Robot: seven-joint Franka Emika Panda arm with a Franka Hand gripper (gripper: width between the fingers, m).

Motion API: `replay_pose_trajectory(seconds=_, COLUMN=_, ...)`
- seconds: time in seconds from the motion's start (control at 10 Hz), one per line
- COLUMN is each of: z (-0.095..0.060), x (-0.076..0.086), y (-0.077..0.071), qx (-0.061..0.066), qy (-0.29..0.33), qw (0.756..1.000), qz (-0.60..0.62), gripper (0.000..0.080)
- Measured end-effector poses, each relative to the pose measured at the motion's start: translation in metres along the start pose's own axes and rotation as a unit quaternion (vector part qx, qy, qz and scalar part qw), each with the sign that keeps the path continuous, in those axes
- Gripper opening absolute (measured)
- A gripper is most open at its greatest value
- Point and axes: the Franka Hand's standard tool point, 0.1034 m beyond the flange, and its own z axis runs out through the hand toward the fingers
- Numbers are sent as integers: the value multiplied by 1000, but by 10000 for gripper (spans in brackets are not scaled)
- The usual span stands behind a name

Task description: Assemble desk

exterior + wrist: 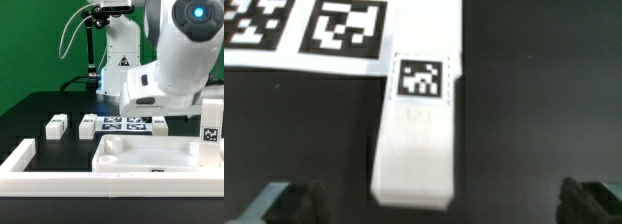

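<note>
Long white bar (70,184) lay nearest; desk top (140,155) behind it, gripper (434,203) wide over one leg block (416,140).
Jaws stood fully open, empty, straddling the block just beside the marker board (304,30). Best, as judged: descend centred, square to its long sides, close mid-length. Block was white, square-section, with a black-and-white tag (422,80) near one end.

A wide white rimmed plastic desk top (150,152) lay behind a long white bar on the black bench (40,108); behind it, two small white leg blocks (57,124) sat to the exterior view's left of the marker board (125,125).
</note>
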Motion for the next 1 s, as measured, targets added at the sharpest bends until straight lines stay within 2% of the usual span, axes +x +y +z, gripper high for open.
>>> replay_pose_trajectory(seconds=0.1, z=5, x=1, y=0, qx=4, qy=-6, qw=1000, qz=4, gripper=649)
replay_pose_trajectory(seconds=0.6, z=6, x=2, y=0, qx=5, qy=-7, qw=1000, qz=5, gripper=649)
replay_pose_trajectory(seconds=0.7, z=14, x=2, y=6, qx=12, qy=-19, qw=1000, qz=13, gripper=649)
replay_pose_trajectory(seconds=0.9, z=31, x=1, y=8, qx=36, qy=-67, qw=997, qz=33, gripper=649)
replay_pose_trajectory(seconds=1.0, z=29, x=5, y=8, qx=33, qy=-60, qw=997, qz=32, gripper=649)
